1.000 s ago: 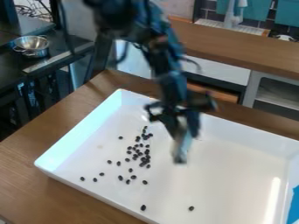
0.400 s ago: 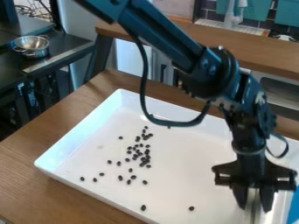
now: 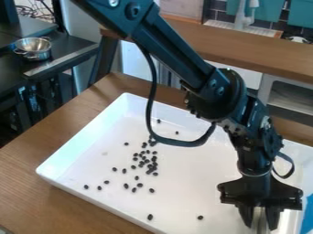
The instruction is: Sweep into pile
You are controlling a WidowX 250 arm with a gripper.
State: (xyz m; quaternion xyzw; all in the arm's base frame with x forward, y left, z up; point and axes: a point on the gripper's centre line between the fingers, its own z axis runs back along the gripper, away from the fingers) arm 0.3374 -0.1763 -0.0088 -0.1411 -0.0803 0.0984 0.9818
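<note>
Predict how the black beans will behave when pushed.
The small, rounded black beans will probably roll or skid a little, since the white tray looks smooth and glossy. They lie loose, so a push may scatter some, though the raised walls should likely contain them.

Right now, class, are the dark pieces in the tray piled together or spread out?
Spread out: some dark pieces bunch loosely left of the middle of the tray, but others lie scattered around, one by the near rim.

A black gripper (image 3: 260, 225) is holding a narrow pale object (image 3: 261, 219) at the lower right, inside a white tray (image 3: 202, 183). Small dark beans (image 3: 151, 190) are lying loosely scattered towards the left.
</note>
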